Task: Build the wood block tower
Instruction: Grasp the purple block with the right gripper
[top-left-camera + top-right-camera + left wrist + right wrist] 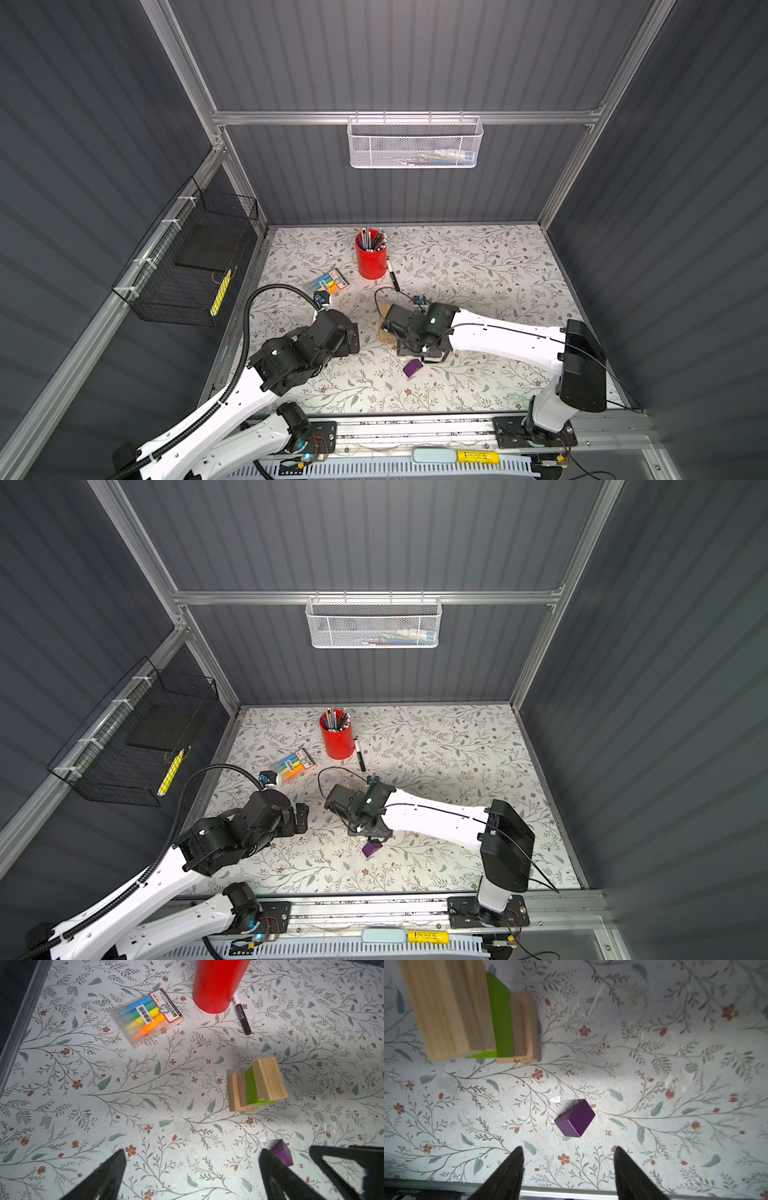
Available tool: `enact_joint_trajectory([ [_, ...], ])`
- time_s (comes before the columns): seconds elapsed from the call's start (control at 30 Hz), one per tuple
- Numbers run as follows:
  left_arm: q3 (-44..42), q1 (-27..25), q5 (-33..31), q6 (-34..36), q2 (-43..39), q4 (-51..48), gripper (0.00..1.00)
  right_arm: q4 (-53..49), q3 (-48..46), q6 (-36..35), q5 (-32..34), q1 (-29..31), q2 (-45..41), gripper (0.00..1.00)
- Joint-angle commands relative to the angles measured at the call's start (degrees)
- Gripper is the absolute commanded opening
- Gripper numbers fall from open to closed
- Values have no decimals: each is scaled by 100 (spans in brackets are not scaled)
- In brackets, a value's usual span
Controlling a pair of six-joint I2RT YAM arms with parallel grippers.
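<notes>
Standing tower (268,1078): being shadowed mid-tabletop.
Purple block (575,1119): being approached, toward front edge.
Left gripper (192,1151), right gripper (568,1148): being held spread.

The wood block tower (257,1084) is a low stack of pale, grained planks standing on the floral tabletop (654,1084). Its layers sit roughly straight above one another, and their long edges show. A lime-green block (250,1084) lies in the upper part, and a pale plank (269,1078) rests flat on top of it, running the same way. The purple block (576,1119) lies alone on the tabletop, near the tower but apart from it and turned askew to its edges.
</notes>
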Motion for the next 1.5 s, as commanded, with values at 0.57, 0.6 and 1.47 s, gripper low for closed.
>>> enact_joint_trajectory([
  [0.57, 42, -22, -98, 37, -315, -369, 100, 1699, -1266, 2215, 23, 351, 475, 68],
  [0.6, 49, -21, -100, 28, -328, -387, 100, 1652, -1252, 2235, 79, 349, 501, 68],
  [1.47, 111, -20, -204, -14, -275, -426, 100, 1145, -762, 1708, -96, 2, 1039, 35],
])
